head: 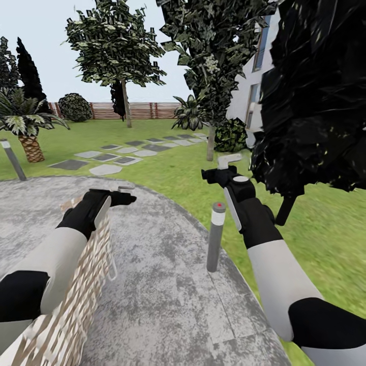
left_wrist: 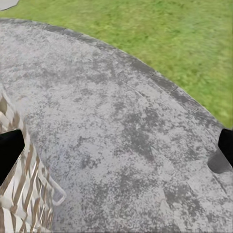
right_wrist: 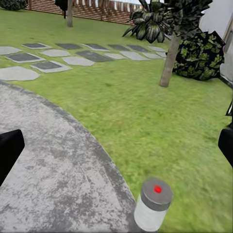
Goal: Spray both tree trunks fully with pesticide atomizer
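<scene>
Two trees stand on the lawn of the garden. The nearer tree trunk rises beside a dark shrub and also appears as the tree trunk in the right wrist view. The farther tree trunk stands before the brown slat fence. My left gripper hangs open over the grey paved circle, its fingertips wide apart and holding nothing. My right gripper is open and empty above the paving's edge, well short of the nearer trunk.
A short bollard light with a red dot stands at the paving's edge just below my right gripper. A wicker lattice object sits under my left arm. Grey stepping stones, a palm, near-black foliage and the white house surround the lawn.
</scene>
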Tool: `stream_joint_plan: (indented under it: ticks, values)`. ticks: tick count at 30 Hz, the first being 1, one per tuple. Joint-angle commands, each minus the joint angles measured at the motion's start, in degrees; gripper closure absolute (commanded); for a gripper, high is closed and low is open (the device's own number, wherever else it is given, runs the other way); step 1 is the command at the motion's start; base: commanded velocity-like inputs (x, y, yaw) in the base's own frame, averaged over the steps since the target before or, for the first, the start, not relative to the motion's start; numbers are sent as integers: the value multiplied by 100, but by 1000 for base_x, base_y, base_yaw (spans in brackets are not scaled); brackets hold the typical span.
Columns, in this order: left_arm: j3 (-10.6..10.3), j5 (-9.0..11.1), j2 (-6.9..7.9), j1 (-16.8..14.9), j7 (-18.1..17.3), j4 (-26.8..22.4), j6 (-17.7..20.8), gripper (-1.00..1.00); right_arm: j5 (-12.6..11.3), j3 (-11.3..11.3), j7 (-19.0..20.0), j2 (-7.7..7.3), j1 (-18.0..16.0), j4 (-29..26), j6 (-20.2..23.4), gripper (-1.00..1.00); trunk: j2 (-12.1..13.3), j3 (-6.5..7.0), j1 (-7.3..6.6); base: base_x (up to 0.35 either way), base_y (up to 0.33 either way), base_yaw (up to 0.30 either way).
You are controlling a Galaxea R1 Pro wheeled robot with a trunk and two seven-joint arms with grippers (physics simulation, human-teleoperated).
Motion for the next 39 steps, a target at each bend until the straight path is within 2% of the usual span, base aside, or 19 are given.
stream_joint_plan:
  ticks: [1, 13, 23, 34, 39]
  values:
    - [0, -1, 0, 0, 0, -8, 17, -100, 0, 0, 0, -2, 14, 0, 0, -100, 0, 0, 0, 338, 100, 0]
    - [-10, -3, 1, 1, -8, -19, 36, -100, -6, 2, 0, -5, 84, -8, -9, -100, 0, 0, 0, 317, 147, 0]
    - [-11, 0, -8, 1, -9, -20, 27, -100, -8, 0, 0, -6, 91, -13, -9, -100, 0, 0, 0, 336, 15, 7]
    - [-13, 1, -41, 1, -5, -20, 19, -100, -9, 0, 1, -6, 91, -33, -9, -100, 0, 0, 0, 333, 0, 212]
    - [-10, 7, -50, 1, -8, -24, 25, -100, -2, 0, 0, -6, 91, -15, -4, -100, 0, 0, 0, 88, 0, 53]
